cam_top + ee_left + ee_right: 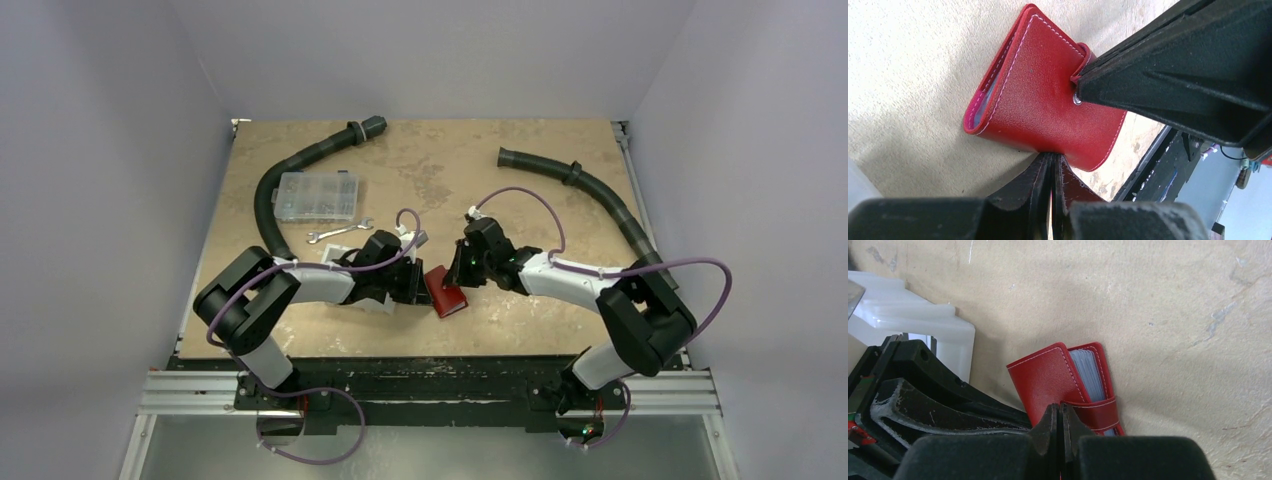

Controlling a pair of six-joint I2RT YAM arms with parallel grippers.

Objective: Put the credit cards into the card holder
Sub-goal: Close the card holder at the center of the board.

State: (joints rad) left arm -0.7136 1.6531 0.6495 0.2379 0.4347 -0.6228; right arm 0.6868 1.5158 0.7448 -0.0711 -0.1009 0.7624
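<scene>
The red card holder [446, 292] lies folded on the table between both arms. In the left wrist view its stitched cover [1043, 100] fills the middle. My left gripper [1053, 157] is shut, its tips touching the holder's near edge. My right gripper [1060, 407] is shut too, with its tips pressed on the snap tab [1100, 410]. Pale blue-grey edges of the credit cards [1089, 371] show between the covers; I cannot tell single cards apart. From above, the left gripper [418, 282] and right gripper [458, 275] flank the holder.
A white bin [913, 325] stands just behind my left gripper. A clear compartment box [317, 195] and a wrench [338, 232] lie at the back left. Black hoses [300, 165] [590, 190] curve along both sides. The table's front edge is close.
</scene>
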